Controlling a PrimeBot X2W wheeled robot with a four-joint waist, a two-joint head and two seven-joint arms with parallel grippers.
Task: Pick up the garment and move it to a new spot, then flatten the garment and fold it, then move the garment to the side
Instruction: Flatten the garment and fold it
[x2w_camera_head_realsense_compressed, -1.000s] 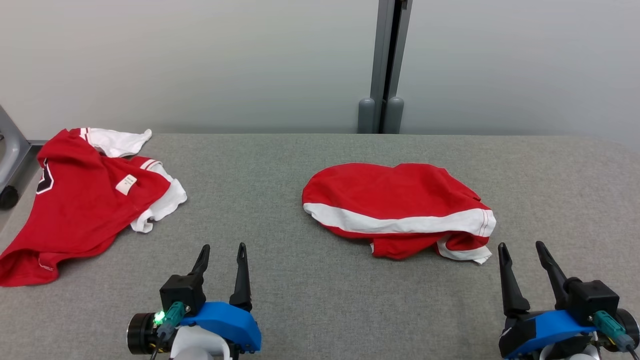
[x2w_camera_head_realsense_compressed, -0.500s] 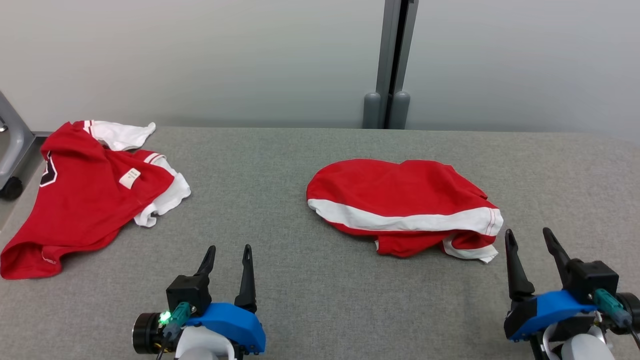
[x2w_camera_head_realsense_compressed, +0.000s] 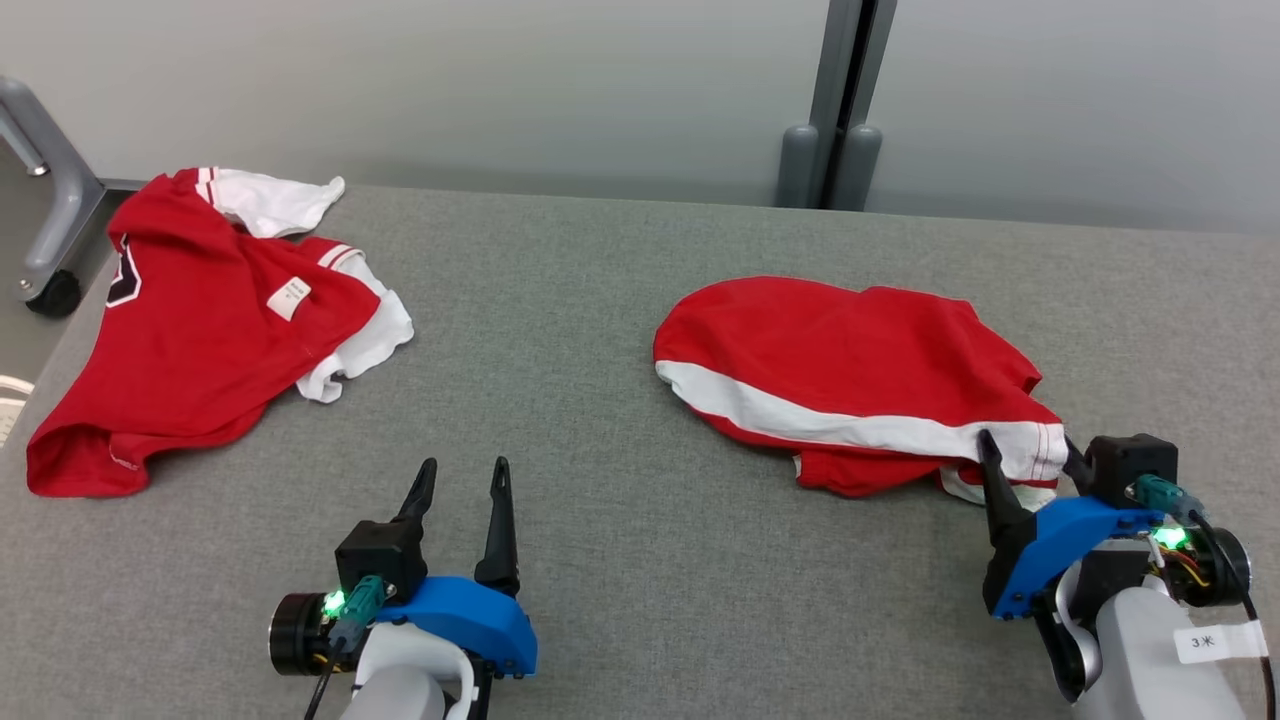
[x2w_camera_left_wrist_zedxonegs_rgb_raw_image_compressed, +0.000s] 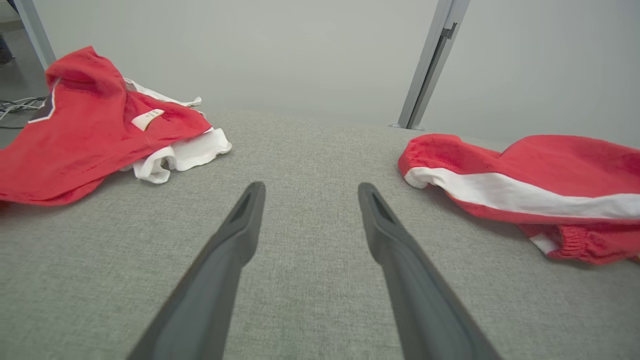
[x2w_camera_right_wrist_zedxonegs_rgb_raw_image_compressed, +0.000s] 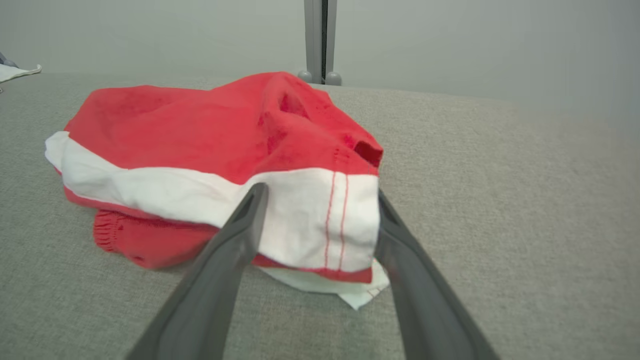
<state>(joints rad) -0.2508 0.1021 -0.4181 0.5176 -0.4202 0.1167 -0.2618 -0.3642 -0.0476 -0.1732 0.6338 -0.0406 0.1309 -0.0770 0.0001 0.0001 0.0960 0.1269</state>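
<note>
- Currently the garment (x2w_camera_head_realsense_compressed: 850, 370), red with a white band, lies bunched on the grey counter (x2w_camera_head_realsense_compressed: 620, 300), right of centre in the head view and clear of the far edge.
- The right jaws stand wide and straddle the garment's near right end. In the right wrist view the white hemmed end with red stitching sits between the two fingers (x2w_camera_right_wrist_zedxonegs_rgb_raw_image_compressed: 222, 260).
- Nothing is pinched there, and the cloth rests on the counter.
- In the head view one dark finger (x2w_camera_head_realsense_compressed: 995, 480) overlaps the edge of the white band. The other is mostly hidden behind the cloth.
- The left jaws stand wide and hold nothing. They sit low over bare counter at the near left, pointing toward the far wall, well apart from both pieces of cloth.
- A gathered elastic edge (x2w_camera_left_wrist_zedxonegs_rgb_raw_image_compressed: 575, 245) shows on the garment's near underside. A small white flap sticks out beneath the hem toward the robot.
- A red shirt (x2w_camera_head_realsense_compressed: 200, 320) with white sleeves and a small white label (x2w_camera_head_realsense_compressed: 290, 297) lies crumpled at the counter's far left, reaching its left edge, well apart from the garment.
- A grey post (x2w_camera_head_realsense_compressed: 835, 90) stands against the pale wall past the far edge.
- A grey frame leg (x2w_camera_head_realsense_compressed: 60, 215) with a black wheel (x2w_camera_head_realsense_compressed: 55, 295) is off the left corner.
</note>
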